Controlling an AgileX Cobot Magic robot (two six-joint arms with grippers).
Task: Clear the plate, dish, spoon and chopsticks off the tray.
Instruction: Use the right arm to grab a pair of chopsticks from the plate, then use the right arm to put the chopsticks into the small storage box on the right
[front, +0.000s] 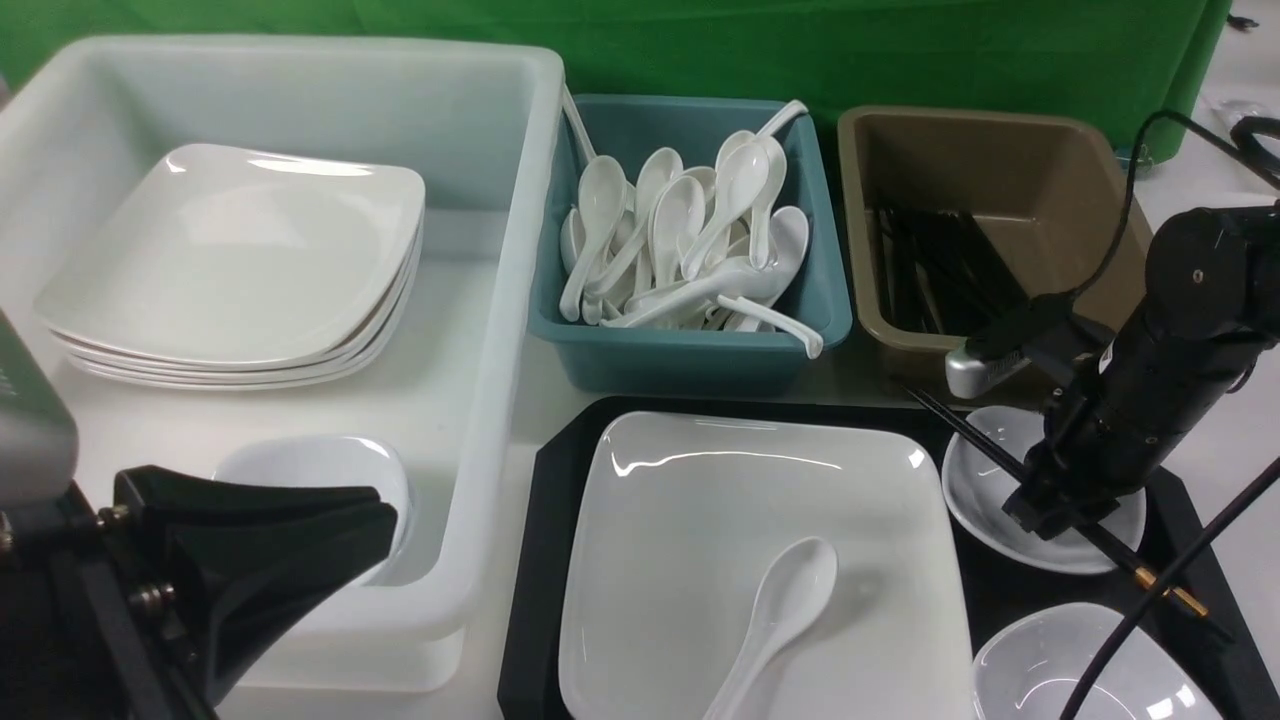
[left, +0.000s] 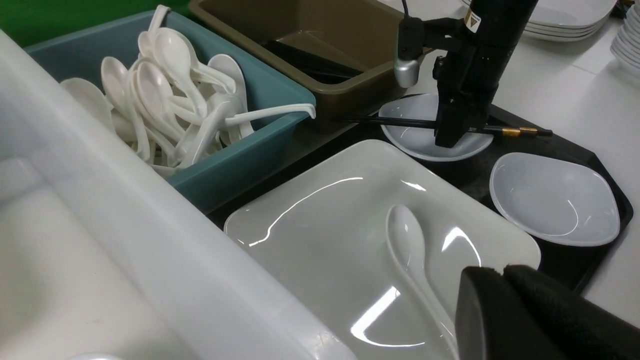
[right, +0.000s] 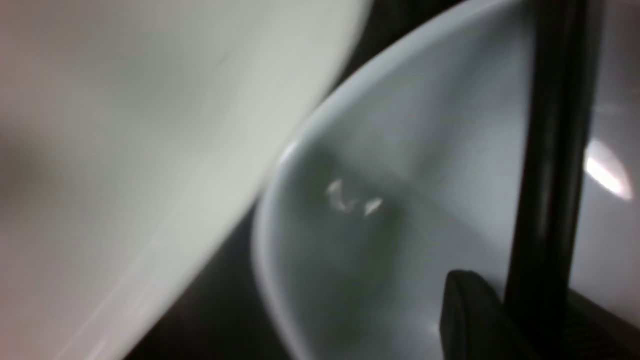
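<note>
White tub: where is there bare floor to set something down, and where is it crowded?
Bare floor runs along the right wall of the white tub, beside the plate stack, and in the strip between that stack and the small dish nearer the robot. The stack crowds the far-left part; the left claw hides the near-left corner.

White spoon (front: 782, 608) on square plate (front: 690, 510)
</note>
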